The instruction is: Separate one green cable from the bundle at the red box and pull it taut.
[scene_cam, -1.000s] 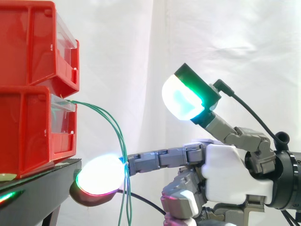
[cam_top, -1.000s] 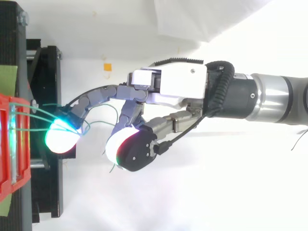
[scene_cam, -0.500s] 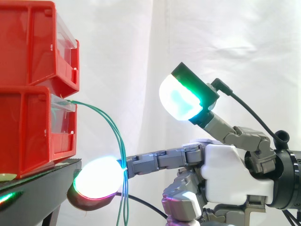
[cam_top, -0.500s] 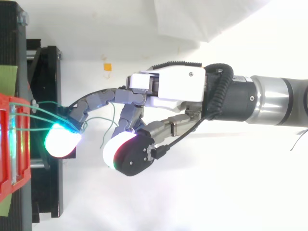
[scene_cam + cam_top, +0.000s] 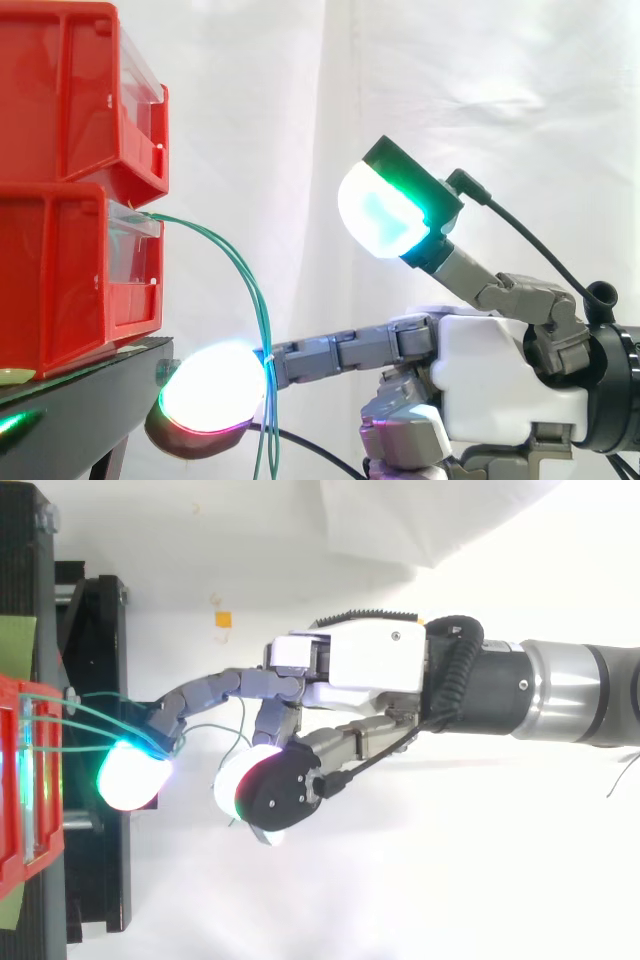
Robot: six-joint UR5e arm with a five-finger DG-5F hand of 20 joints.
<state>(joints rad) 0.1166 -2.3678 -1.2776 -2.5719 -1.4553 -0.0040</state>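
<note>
A white curtain (image 5: pixel 480 100) hangs behind everything. The robot arm (image 5: pixel 570 690) reaches in from the right.

At far left we count two red bins, stacked: the upper bin (image 5: pixel 60 90) sits on the lower bin (image 5: pixel 50 280). Both rest on one black stand (image 5: pixel 80 400).

The hand (image 5: pixel 500 370) is open and spread, clamping nothing. One long finger stretches left towards the stand. Its glowing fingertip (image 5: pixel 212 390) hangs just right of the stand's edge, below the lower bin. The thumb pad (image 5: pixel 375 215) (white and green) is raised high, well apart from that fingertip. Other fingers curl under the palm.

The green cables (image 5: pixel 235 262) leave the top front of the lower bin. They arc right and down, slack, not taut. They pass against the long finger just behind its fingertip, then drop out of the side view. We count two strands for certain; a third we cannot confirm. From above, one strand loops loosely between the long finger and the curled ones.

One small orange square (image 5: pixel 222 619) lies on the white surface beyond the hand.
</note>
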